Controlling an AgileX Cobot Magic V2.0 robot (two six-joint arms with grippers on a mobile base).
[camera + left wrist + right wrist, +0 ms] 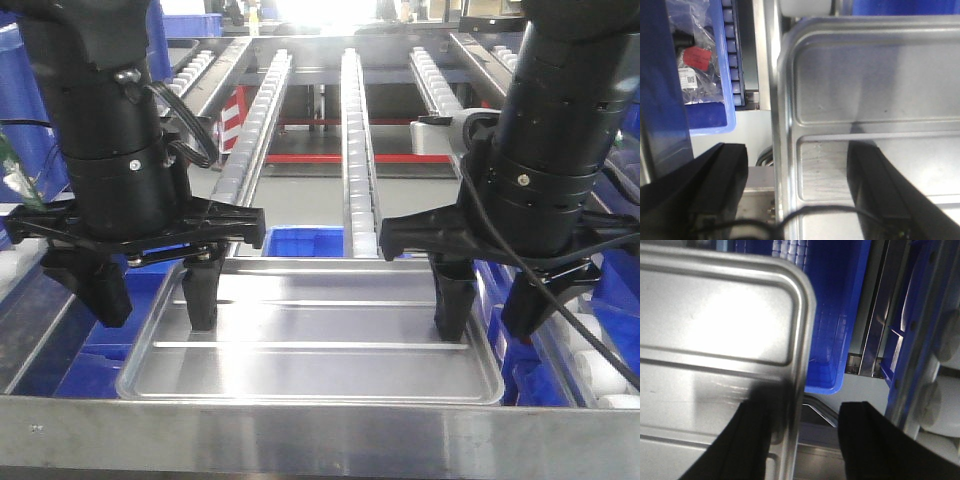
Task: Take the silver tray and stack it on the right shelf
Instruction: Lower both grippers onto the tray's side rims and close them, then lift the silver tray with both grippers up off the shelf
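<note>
Silver tray: the silver tray (pixel 310 345) lay flat, floor up, with its two long ridges running left to right; it sat just behind the broad front bar (pixel 300 440) of the roller rack, below the near ends of the white roller rails (pixel 355 150).
Underneath: blue bins (pixel 300 240) showed beneath and beside the tray.
Left gripper: the left gripper (pixel 152 310) stood astride the tray's left rim, one finger inside and one outside; the left wrist view showed the fingers (pixel 720 185) spread wide, both clear of the rim.
Right gripper: the right gripper (pixel 490 315) straddled the right rim likewise; in the right wrist view the inner finger (pixel 755 440) stood close to the rim, the outer one well off it. The jaws were released, pinching nothing.
Step in hand: judged to be the two-handed grasp, with the fingers placed but not yet closed.
Next move: it probably called for both grippers to pinch their rims together, then a level lift, so that the shiny tray neither tilted nor slipped.
Uncertain: whether this level was the right shelf could not be told.
</note>
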